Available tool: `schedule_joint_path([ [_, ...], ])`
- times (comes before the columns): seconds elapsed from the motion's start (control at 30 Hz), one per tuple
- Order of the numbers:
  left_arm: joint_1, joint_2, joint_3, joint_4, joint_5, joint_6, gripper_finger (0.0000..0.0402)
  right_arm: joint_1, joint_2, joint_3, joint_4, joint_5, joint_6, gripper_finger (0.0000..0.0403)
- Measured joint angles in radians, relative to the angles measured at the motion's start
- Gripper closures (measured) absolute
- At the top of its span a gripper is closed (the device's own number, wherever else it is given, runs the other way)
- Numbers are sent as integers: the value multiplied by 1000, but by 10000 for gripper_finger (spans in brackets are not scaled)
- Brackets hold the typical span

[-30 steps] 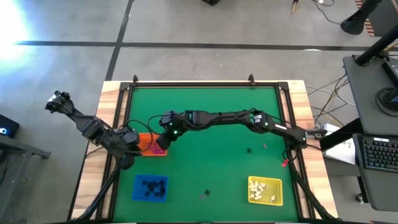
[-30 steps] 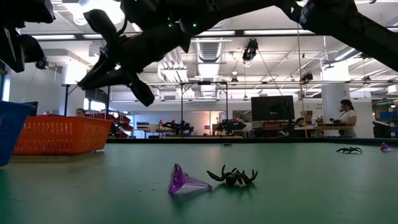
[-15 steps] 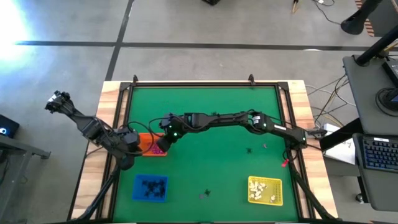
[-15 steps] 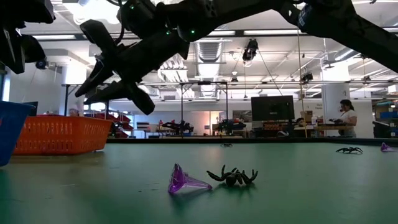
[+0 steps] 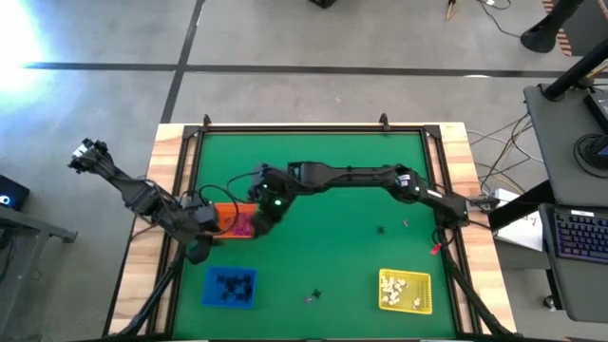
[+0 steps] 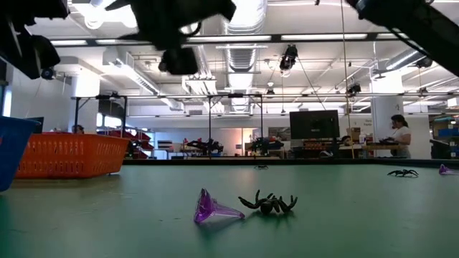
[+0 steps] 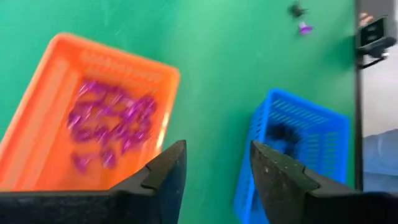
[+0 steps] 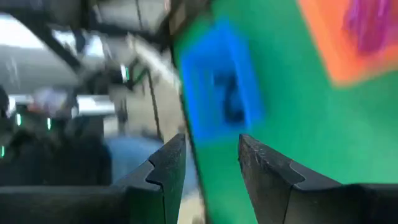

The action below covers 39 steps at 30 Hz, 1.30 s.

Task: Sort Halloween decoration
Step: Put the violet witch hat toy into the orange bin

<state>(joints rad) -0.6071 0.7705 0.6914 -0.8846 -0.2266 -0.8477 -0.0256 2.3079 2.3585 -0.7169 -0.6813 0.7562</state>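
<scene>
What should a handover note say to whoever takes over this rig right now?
Left gripper: open, empty, beside the orange tray.
Right gripper: open, empty, over that tray's right end.
Done: purple trinkets in the orange tray, black ones in the blue tray, white ones in the yellow tray.
Left: purple cone and black spider at the front edge; another spider and small pieces at right.

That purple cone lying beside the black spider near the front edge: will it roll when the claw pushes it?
Probably. The purple cone lies on its side with a flared rim, so it would likely roll in a curve. It looks thin, light plastic and may skid away. The black spider close beside it could get knocked.
</scene>
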Motion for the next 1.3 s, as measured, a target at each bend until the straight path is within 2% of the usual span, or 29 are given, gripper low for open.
schedule_joint_path([
  [0.07,0,18,0,46,0,38,237,21,-47,-11,-136,-18,-35,267],
  [0.13,0,40,0,86,-1,73,235,47,-94,-11,-281,32,-93,270],
  [0.3,0,97,0,108,-1,111,242,132,-212,-11,-614,445,-97,275],
  [0.4,0,125,0,110,-1,141,246,188,-246,-11,-691,644,-38,275],
  [0.47,0,139,0,120,-1,157,248,220,-253,-11,-705,676,1,275],
  [0.67,0,181,0,214,0,200,251,292,-224,-16,-760,678,65,275],
  [0.8,0,220,0,350,24,251,251,320,-201,-19,-864,711,135,275],
  [0.97,0,287,0,525,33,298,251,328,-216,-22,-854,742,159,275],
  [1.3,1,503,0,768,35,229,251,320,-329,-23,-855,917,152,275],
])
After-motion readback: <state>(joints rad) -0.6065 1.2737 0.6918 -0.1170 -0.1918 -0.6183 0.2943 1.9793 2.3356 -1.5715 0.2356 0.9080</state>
